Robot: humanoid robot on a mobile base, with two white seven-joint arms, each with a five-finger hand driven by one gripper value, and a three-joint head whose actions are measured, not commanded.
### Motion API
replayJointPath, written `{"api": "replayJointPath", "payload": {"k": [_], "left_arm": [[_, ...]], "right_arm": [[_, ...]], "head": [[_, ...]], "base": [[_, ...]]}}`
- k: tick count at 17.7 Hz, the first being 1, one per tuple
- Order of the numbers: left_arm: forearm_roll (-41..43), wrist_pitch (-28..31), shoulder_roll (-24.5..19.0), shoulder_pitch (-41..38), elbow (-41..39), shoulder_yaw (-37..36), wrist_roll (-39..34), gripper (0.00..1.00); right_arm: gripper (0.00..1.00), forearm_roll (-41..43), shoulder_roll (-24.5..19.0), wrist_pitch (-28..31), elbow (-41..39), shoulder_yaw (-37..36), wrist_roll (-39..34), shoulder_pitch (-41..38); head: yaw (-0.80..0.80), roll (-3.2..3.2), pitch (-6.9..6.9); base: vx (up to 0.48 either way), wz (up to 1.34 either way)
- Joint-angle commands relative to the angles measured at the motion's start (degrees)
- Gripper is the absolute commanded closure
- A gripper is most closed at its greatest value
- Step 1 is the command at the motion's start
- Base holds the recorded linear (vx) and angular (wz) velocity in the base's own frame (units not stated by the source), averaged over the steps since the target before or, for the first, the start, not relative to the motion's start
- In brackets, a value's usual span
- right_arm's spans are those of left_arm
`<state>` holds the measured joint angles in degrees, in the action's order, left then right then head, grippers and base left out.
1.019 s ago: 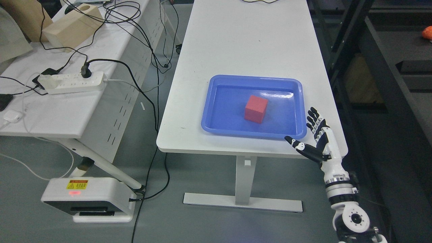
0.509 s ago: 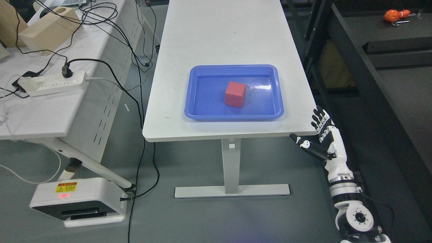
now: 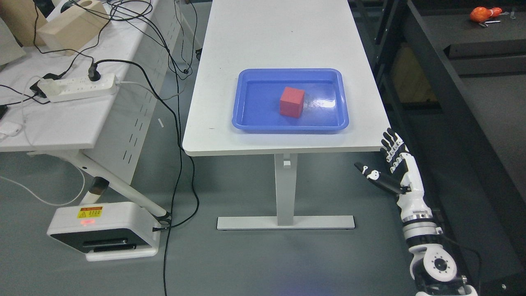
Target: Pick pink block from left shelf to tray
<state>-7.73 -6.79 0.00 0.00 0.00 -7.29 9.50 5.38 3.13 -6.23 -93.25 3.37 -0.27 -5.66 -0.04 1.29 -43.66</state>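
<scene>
A red-pink block (image 3: 292, 102) sits inside a blue tray (image 3: 246, 123) on the white table (image 3: 279, 41). My right hand (image 3: 380, 160) is open and empty, fingers spread, thumb pointing left. It hangs off the table's front right corner, below and to the right of the tray, over the grey floor. My left hand does not show in the head view.
A second white table at left carries a power strip (image 3: 78, 87), cables and a beige box (image 3: 74, 24). A white device (image 3: 102, 232) stands on the floor at lower left. Dark shelving (image 3: 452, 82) runs along the right, with an orange thing (image 3: 485, 13) on it.
The whole picture has shifted as the camera moved back from the table. My right hand, earlier over the table's front edge by the tray, now hangs off the corner. The block stays in the tray.
</scene>
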Motion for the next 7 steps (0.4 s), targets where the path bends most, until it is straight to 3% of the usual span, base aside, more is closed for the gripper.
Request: {"api": "replayJointPath", "payload": {"k": [1, 7], "left_arm": [[0.0, 0.03, -1.0, -1.14, -1.0, 0.0, -0.01, 0.0], [0.0, 0.03, -1.0, -1.14, -1.0, 0.0, -0.01, 0.0]], "right_arm": [[0.0, 0.07, 0.04, -0.01, 0.0, -0.29, -0.78, -0.05], [0.0, 0.07, 0.04, -0.01, 0.0, -0.29, -0.78, -0.05]], "head": [[0.0, 0.0, 0.0], [0.0, 0.0, 0.0]], "base": [[-0.071, 0.1], [-0.054, 0.06]]}}
